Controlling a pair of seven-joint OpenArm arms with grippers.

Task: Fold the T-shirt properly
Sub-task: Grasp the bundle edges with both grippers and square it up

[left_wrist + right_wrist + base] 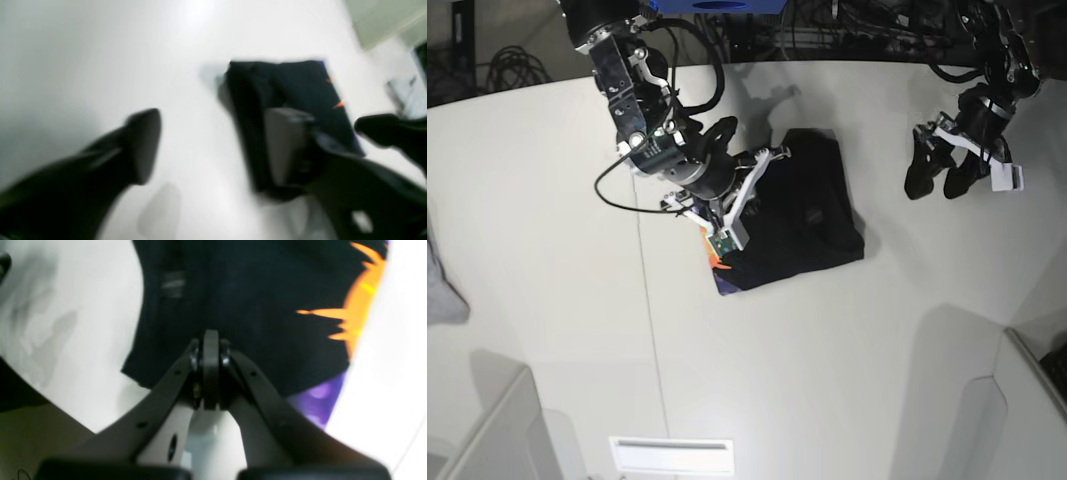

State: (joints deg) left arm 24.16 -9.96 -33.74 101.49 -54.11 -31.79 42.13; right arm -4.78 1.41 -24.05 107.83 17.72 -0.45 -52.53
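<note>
The black T-shirt (802, 215) lies folded into a compact rectangle in the middle of the white table (557, 200). Orange and purple print shows at its near-left edge (358, 303). My right gripper (210, 336) is shut, its tips hovering over the shirt; whether any cloth is pinched I cannot tell. My left gripper (937, 185) hangs at the far right, away from the shirt. It is open and empty, its fingers (143, 143) spread wide. In the blurred left wrist view the T-shirt (300, 86) lies beyond them.
A grey cloth (442, 290) lies at the table's left edge. Pale bins stand at the near left (487, 430) and near right (1027, 400) corners. Cables and dark equipment (847, 25) line the back edge.
</note>
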